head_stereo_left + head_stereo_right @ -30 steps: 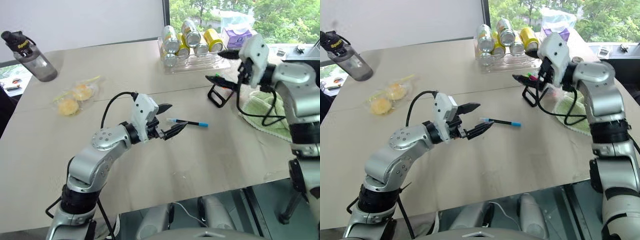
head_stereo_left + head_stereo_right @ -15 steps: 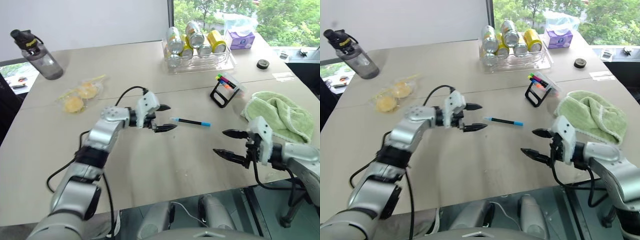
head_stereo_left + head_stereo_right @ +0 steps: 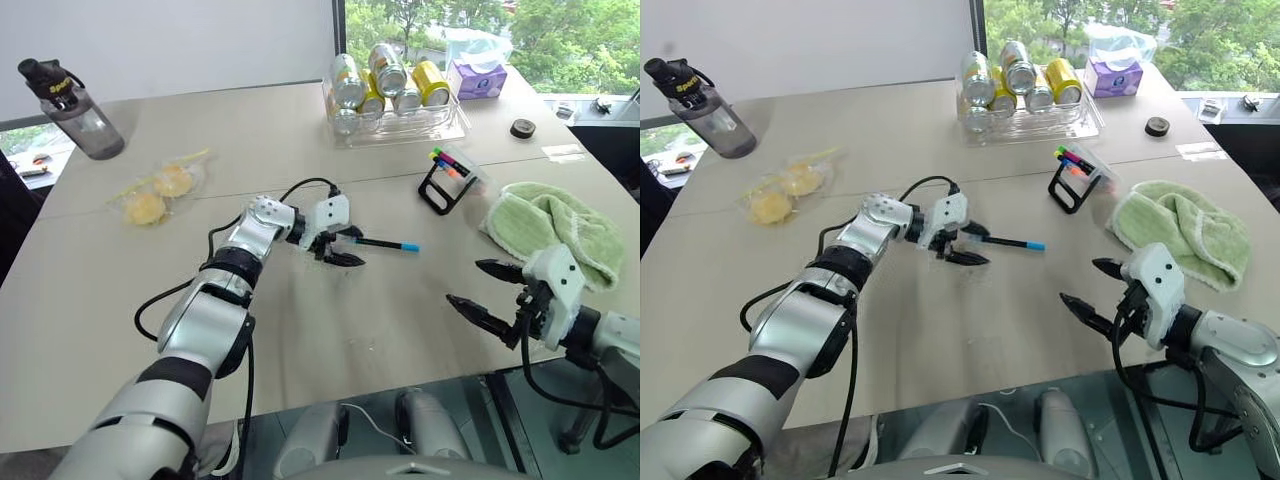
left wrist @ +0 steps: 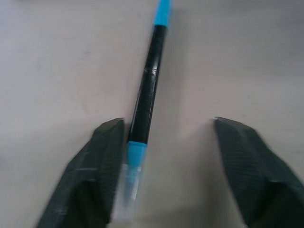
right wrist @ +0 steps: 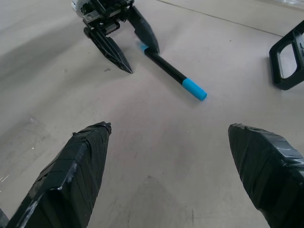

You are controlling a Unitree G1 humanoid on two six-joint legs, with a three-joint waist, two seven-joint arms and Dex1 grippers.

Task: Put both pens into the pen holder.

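left gripper [image 3: 345,246] has its fingers apart straddling the blue-capped pen [image 3: 385,243] lying on the table [image 3: 300,330], right gripper [image 3: 485,290] hovering wide open nearby

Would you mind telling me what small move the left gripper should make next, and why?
Probably close the left gripper on the blue-capped pen. The pen lies flat on the table between its open fingers, resting against one finger with a clear gap to the other, so nothing is gripped yet.

Both eye views look down from the head over the table [image 3: 300,130]. Each wrist view looks close along its own fingers, sharing the blue-capped pen [image 5: 172,73].
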